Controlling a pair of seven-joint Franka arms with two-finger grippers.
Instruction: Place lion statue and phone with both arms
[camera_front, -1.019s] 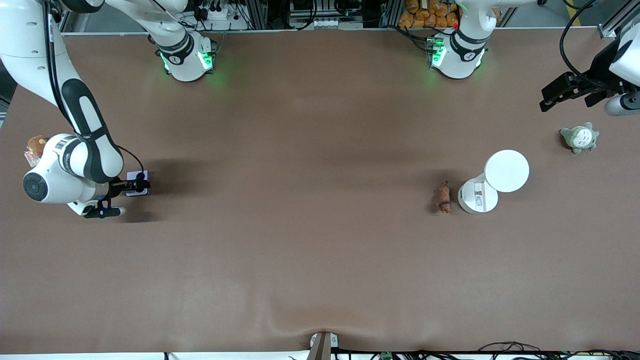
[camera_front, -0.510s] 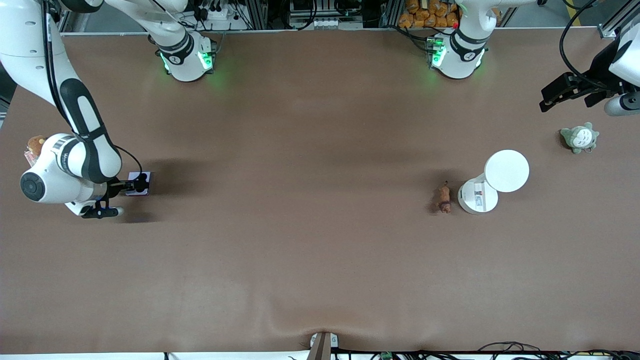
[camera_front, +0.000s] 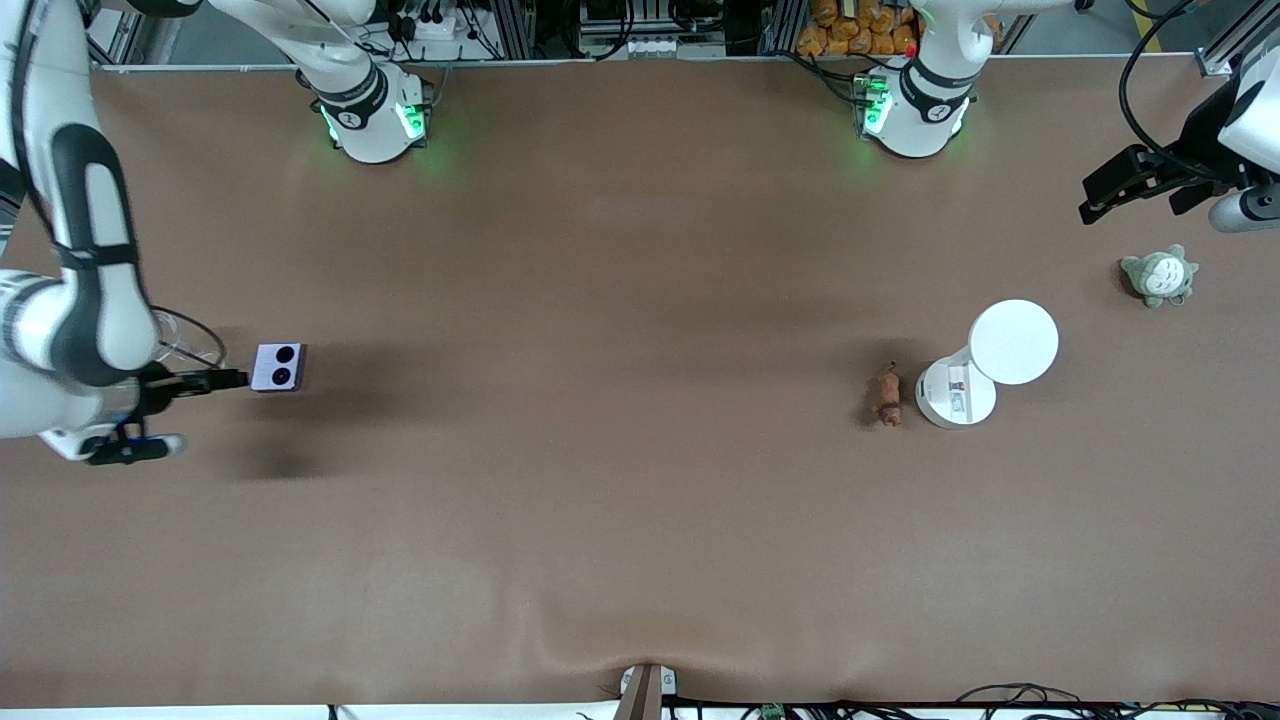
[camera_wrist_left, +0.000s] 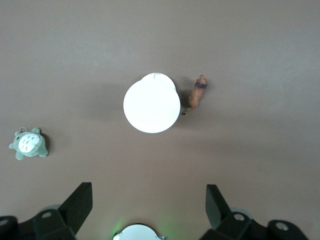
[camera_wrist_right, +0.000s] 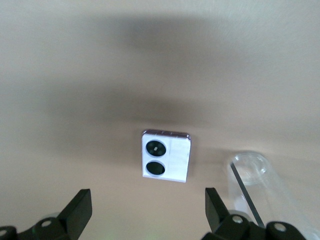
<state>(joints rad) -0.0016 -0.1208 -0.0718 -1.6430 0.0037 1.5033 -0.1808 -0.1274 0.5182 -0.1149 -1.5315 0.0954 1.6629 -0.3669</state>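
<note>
The pale-lavender phone (camera_front: 278, 367) lies flat on the brown table near the right arm's end, its two black camera circles up. It also shows in the right wrist view (camera_wrist_right: 166, 155). My right gripper (camera_front: 212, 410) is open and empty above the table, beside the phone toward the table's end; in its own view (camera_wrist_right: 145, 205) the phone lies ahead of the fingers. The small reddish-brown lion statue (camera_front: 888, 395) lies on the table beside a white stand, also in the left wrist view (camera_wrist_left: 196, 95). My left gripper (camera_front: 1130, 205) waits high at the left arm's end, open and empty (camera_wrist_left: 145, 197).
A white round-topped stand (camera_front: 985, 365) stands next to the lion, also in the left wrist view (camera_wrist_left: 151, 102). A grey-green plush (camera_front: 1160, 275) lies under the left gripper's side (camera_wrist_left: 29, 143). A clear plastic cup (camera_wrist_right: 255, 182) lies beside the phone, near the right arm (camera_front: 185, 340).
My right gripper was over the phone and has pulled back toward the right arm's end of the table. The phone stays flat on the table. The left arm has not moved.
</note>
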